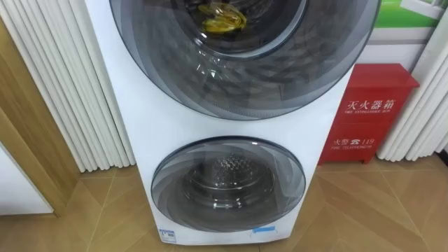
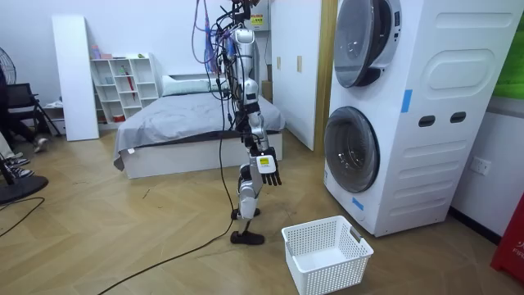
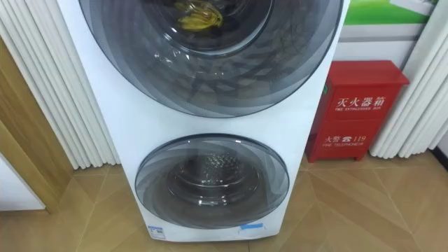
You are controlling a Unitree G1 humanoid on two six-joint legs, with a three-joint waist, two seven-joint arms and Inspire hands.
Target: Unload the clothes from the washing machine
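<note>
So at this point the fingers (image 2: 273, 178) on the right hand (image 2: 267, 166) were just hanging loose and a bit apart, wrapped around nothing, with the arm down in front of the body. In the room view the robot was standing upright on the wood floor (image 2: 123, 229), facing the washing machine (image 2: 442, 123) but well short of it, so nowhere near reaching. The white basket (image 2: 323, 274) sat on the floor between the robot and the machine, and I couldn't see anything in it. Honest read on progress: basically zero. Nothing picked, nothing in hand, nothing in the basket. From the head cameras I was looking at the stacked front, upper door (image 1: 245, 77) and lower door (image 1: 227, 183), both shut as far as I could tell, so my guess was that walking up and opening the top one had to come first. The lower drum looked empty through the glass. The only laundry I could spot was a yellow garment (image 1: 224, 19) behind the upper door's glass, sitting in the drum near its middle. It was a crumpled wad, wider than tall, so its long axis ran roughly side to side across the drum mouth, with no obvious end or sleeve pointing out at me. A red cabinet (image 1: 367, 105) stood just right of the machine, out of the way.
</note>
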